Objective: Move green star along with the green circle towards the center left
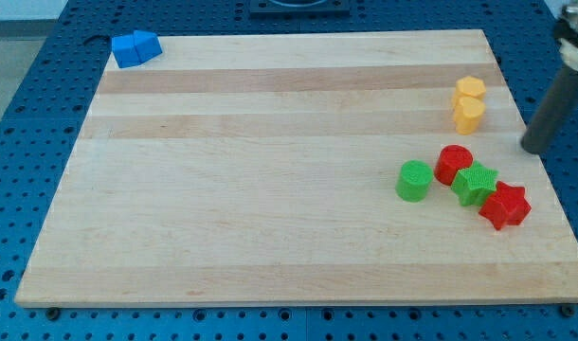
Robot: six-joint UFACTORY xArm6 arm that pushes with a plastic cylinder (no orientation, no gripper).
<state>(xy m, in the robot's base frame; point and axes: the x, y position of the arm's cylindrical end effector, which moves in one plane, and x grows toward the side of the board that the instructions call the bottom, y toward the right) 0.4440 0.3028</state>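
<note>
tip: my tip [532, 149] sits near the board's right edge, upper half, just inside that edge
rod: dark, tilted, comes in from the view's top right corner
fingers: none on this rig, just a bare rod; nothing held, not touching any block
tip vs blocks: above and right of the red/green cluster, clear gap to all of it; to the right of and slightly below the yellow pair, also apart
green star [475, 183]: right side of the board, a bit below mid-height, in the cluster
green circle [414, 180]: just left of the cluster, small gap to the red circle, leftmost of the four
red circle [454, 163]: touching the green star's upper-left side
red star [504, 206]: touching the green star's lower-right side, closest of the cluster to the right edge
cluster layout: red circle, green star, red star run diagonally down toward the right edge
yellow blocks [469, 103]: two, shape hard to call, stacked one above the other in the view and touching, near the top right corner
blue blocks [135, 47]: two, touching, at the top left corner
board [251, 189]: light wood, on a blue perforated base [24, 123]
</note>
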